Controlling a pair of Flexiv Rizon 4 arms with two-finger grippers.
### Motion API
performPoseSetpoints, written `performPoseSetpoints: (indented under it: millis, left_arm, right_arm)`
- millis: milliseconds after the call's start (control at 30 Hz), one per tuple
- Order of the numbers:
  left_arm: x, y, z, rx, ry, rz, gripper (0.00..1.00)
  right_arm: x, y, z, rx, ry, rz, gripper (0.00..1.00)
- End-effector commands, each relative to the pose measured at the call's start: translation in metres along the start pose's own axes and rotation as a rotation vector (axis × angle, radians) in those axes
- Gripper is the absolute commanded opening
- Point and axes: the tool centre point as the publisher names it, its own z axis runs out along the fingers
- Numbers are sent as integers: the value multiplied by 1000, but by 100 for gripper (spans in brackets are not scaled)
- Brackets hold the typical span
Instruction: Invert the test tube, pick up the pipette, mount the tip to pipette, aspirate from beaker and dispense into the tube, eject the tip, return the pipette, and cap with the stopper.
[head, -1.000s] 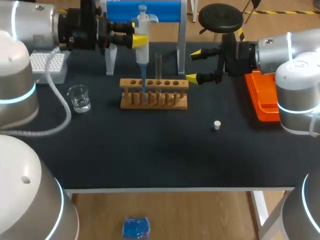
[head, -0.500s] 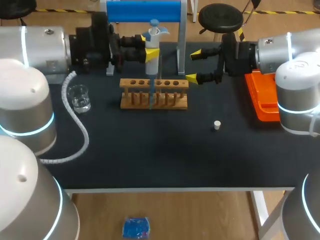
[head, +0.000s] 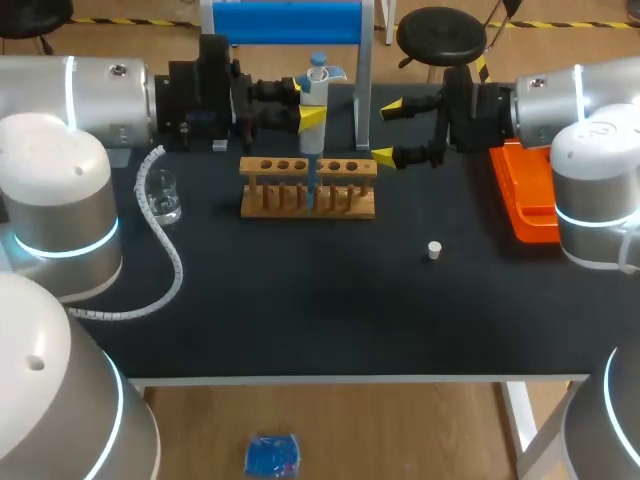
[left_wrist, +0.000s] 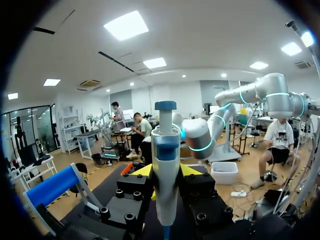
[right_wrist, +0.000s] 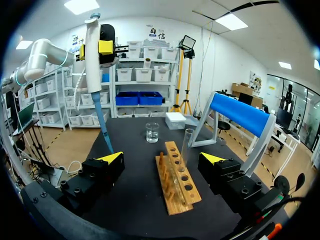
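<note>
Left tool (head: 308, 105) is clamped on the pipette (head: 314, 88), yellow tips either side of the white body, just under the blue plunger cap. The wrist view confirms it, with the body pinched between both fingers (left_wrist: 142, 171). The pipette hangs upright above the wooden rack (head: 308, 187) with its blue tip (right_wrist: 106, 137) mounted. I can't tell whether the tip lines up with the tube mouth.

The test tube (right_wrist: 187, 146) stands upright in the rack. It looks like thin clear glass, so I judge it light, slick and breakable. If I hold it at all, I'd grip mid-wall and gently, never the rim.

The pipette body is rigid plastic, top-heavy I'd guess. The present grip on the thick barrel looks right and leaves the plunger free. The blue tip is thin, probably bends, and is only pushed on, so it shouldn't knock the glass.

Right tool (head: 388, 130) has its fingers apart and holds nothing, sitting just off the rack's right end.

The stopper (head: 433, 250) sits alone on the desk (head: 300, 300), well apart from the rack. It's small and likely rolls, so I'd take it by the sides.

The beaker (head: 160, 197) is left of the rack, glass with liquid in it.
</note>
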Motion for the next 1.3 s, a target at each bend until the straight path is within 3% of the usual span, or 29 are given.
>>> performPoseSetpoints:
  millis: [33,500,1300]
  left_arm:
    - [-2,2,-3,-6,0,-5,0]
    - [6,17,4,33,-11,-25,0]
    - [6,16,6,28,-2,-28,0]
  right_arm:
    - [0,-1,-1,-1,0,-1,100]
    - [0,-1,-1,-1,0,-1,100]
    - [3,0,-8,-13,5,1,100]
